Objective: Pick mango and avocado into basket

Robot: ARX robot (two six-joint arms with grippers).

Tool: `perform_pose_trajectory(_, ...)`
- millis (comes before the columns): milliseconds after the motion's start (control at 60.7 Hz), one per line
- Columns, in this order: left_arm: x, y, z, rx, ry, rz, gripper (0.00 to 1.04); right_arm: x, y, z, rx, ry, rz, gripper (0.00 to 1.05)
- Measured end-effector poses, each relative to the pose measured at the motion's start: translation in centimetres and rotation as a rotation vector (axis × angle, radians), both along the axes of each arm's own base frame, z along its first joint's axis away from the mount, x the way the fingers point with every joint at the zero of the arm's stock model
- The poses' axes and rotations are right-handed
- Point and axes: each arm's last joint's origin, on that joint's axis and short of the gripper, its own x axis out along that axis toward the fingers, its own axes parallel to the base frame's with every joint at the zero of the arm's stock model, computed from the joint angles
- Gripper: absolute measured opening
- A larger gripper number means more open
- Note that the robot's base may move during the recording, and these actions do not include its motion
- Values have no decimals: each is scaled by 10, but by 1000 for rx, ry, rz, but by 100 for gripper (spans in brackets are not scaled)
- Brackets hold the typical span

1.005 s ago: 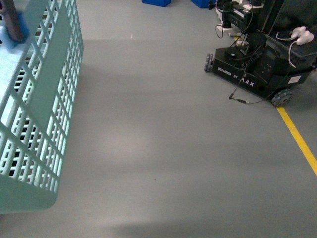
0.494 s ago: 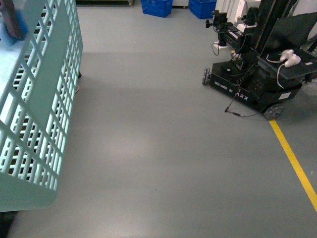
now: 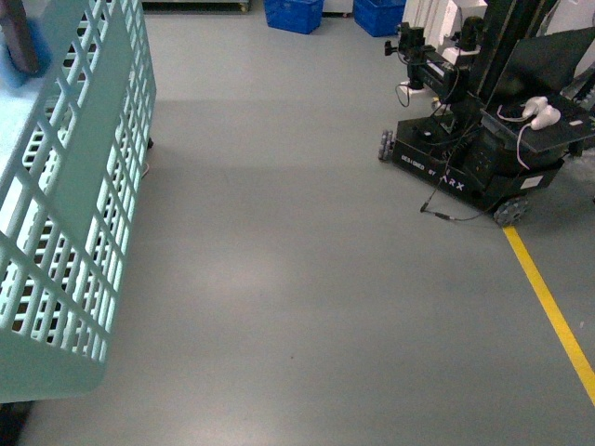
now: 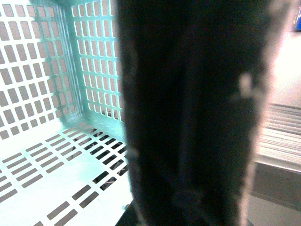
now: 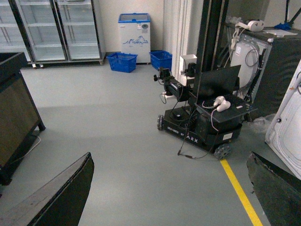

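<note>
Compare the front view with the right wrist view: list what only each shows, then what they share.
Only the front view shows the teal basket, filling its left side. Only the right wrist view shows glass-door fridges, a white freezer and the right gripper, jaws wide apart. Both show the other robot cart, the yellow floor line, blue crates and grey floor.

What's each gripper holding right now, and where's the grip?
Right gripper: open, nothing held. Left gripper: holding the teal basket, but cannot tell by which part; a dark bar blocks its wrist view, with only the basket interior visible behind it.
</note>
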Motion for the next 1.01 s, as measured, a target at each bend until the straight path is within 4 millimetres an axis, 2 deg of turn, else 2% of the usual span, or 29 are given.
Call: perform_pose_trajectory(1005,0,-2,0,-8,-1,-7,6,0,0,0,0,0,-8,97)
